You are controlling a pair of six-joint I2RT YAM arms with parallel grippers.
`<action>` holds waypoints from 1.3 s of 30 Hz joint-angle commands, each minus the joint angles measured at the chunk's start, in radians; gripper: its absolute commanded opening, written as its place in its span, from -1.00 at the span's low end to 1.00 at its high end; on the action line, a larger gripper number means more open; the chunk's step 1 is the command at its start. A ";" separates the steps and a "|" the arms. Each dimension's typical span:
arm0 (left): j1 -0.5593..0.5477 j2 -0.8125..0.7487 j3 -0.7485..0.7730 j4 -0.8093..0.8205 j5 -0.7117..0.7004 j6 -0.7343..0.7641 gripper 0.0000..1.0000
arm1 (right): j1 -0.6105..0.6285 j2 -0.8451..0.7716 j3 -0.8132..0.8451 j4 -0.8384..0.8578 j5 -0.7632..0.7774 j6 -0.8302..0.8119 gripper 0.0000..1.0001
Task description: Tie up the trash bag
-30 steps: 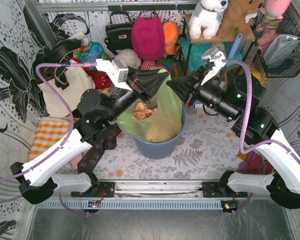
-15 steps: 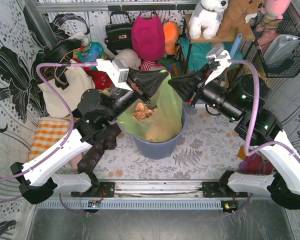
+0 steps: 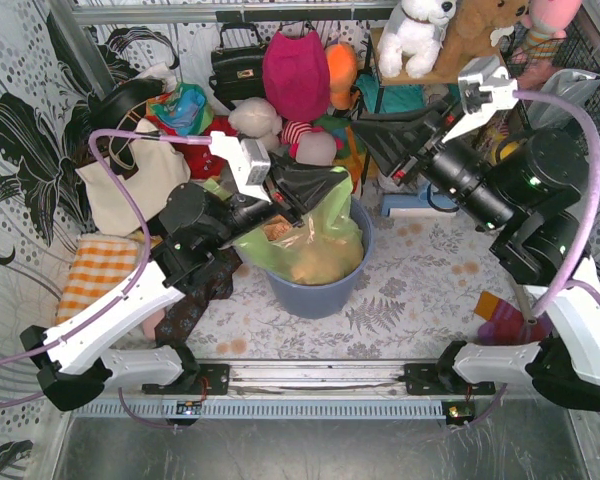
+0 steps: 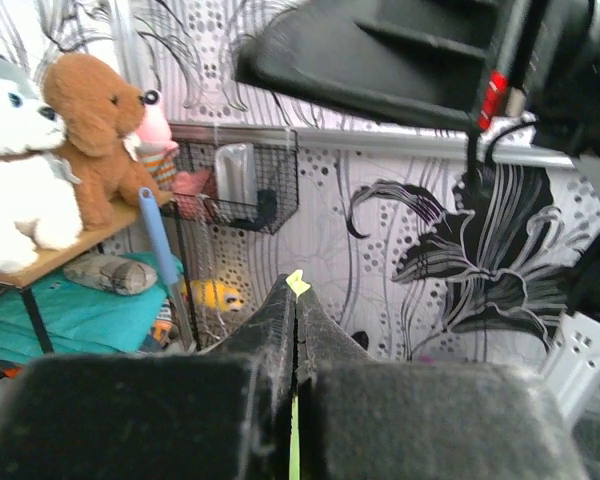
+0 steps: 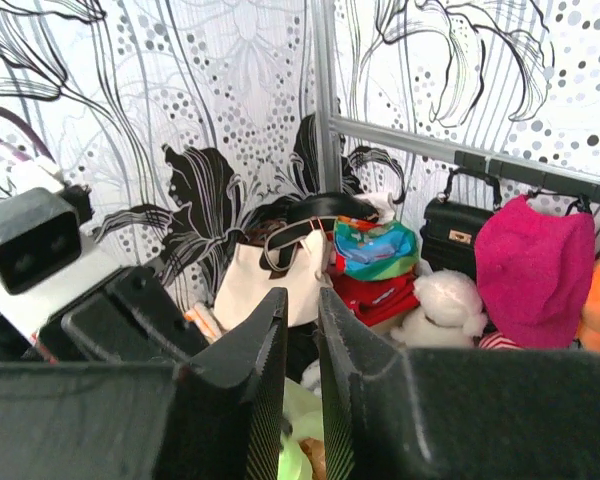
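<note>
My left gripper point(image 4: 295, 298) has its jaws pressed together on a sliver of rim of the trash bag point(image 3: 330, 235). The bag sits in the bin point(image 3: 315, 297) mid-table, mouth gaping, crumpled paper point(image 3: 280, 230) on show. My right gripper point(image 5: 300, 315) hangs above and to the far right of the bag, jaws a little apart with nothing between them. No knot and no gathered neck that I can see, so I'd judge nearly all the tying is left.

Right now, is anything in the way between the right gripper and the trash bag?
Nothing visible. The right gripper hangs open over the far side of the trash bag, with only air between them. The left gripper is shut on the bag's rim close by, so approach beside it.
</note>
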 commanded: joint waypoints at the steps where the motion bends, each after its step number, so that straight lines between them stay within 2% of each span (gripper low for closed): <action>1: 0.005 -0.013 -0.040 0.026 0.108 0.022 -1.00 | 0.004 0.077 0.110 -0.050 0.026 -0.036 -0.62; 9: 0.005 -0.074 -0.173 0.099 0.175 0.008 -1.00 | 0.004 0.291 0.401 -0.279 -0.123 -0.063 -0.54; 18: 0.005 -0.109 -0.241 0.139 0.235 0.008 -1.00 | 0.004 0.487 0.586 -0.398 -0.498 -0.040 0.00; 24: 0.004 -0.149 -0.290 0.164 0.291 0.010 -1.00 | 0.004 0.565 0.610 -0.373 -0.613 0.005 0.12; 27: 0.004 -0.164 -0.308 0.169 0.277 0.005 -1.00 | 0.004 0.598 0.609 -0.345 -0.696 0.044 0.34; 32: 0.004 -0.164 -0.308 0.169 0.294 -0.004 -1.00 | 0.004 0.606 0.548 -0.241 -0.836 0.089 0.58; 39: 0.003 -0.158 -0.297 0.158 0.319 -0.019 -1.00 | 0.004 0.571 0.412 -0.048 -0.894 0.105 0.83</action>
